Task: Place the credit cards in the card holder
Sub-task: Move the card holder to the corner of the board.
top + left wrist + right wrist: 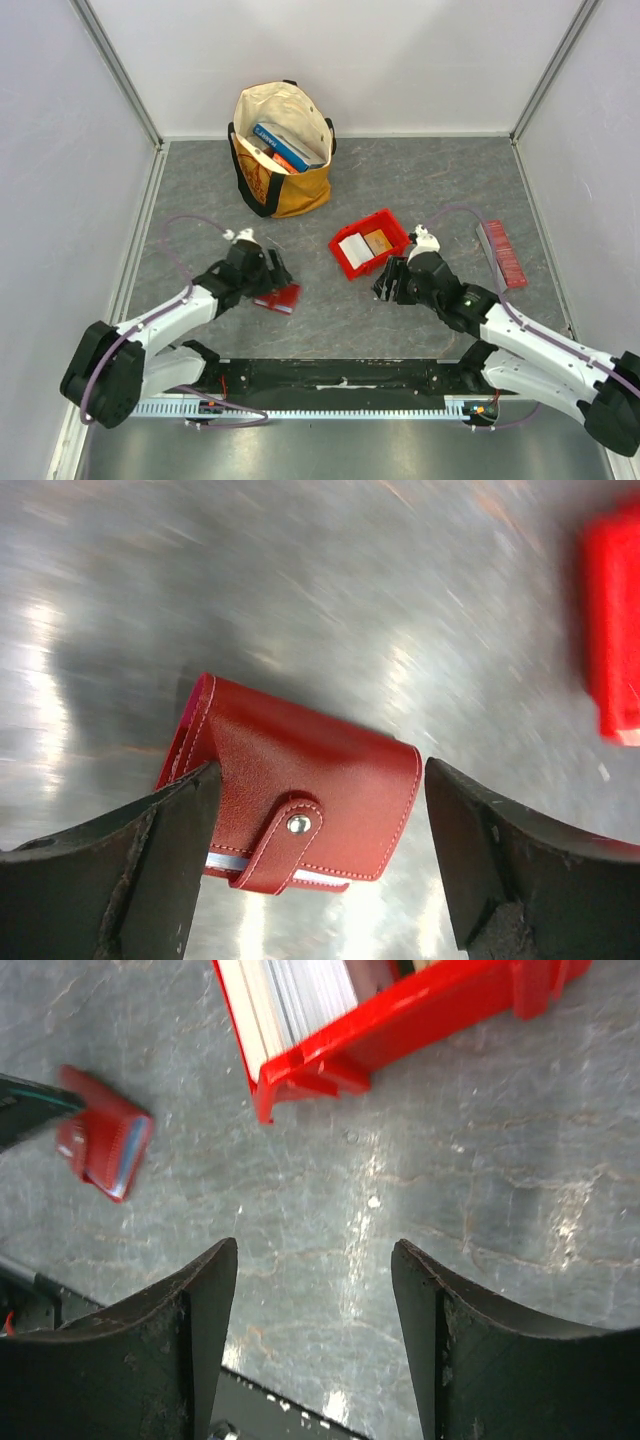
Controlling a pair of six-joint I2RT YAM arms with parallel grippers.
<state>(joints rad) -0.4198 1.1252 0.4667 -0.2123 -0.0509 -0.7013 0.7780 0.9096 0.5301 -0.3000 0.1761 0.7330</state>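
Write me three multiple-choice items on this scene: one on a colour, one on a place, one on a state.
1. The plastic bin is: A red; B blue; C yellow.
2. The card holder is: A inside the bin; B held in the air; C on the table, straddled by the left gripper.
3. The card holder is: A spread open; B folded shut, tab across; C torn apart.
Key: 1 A, its walls are bright red; 2 B, a finger grips it on either side; 3 B, the snap tab wraps its edge.
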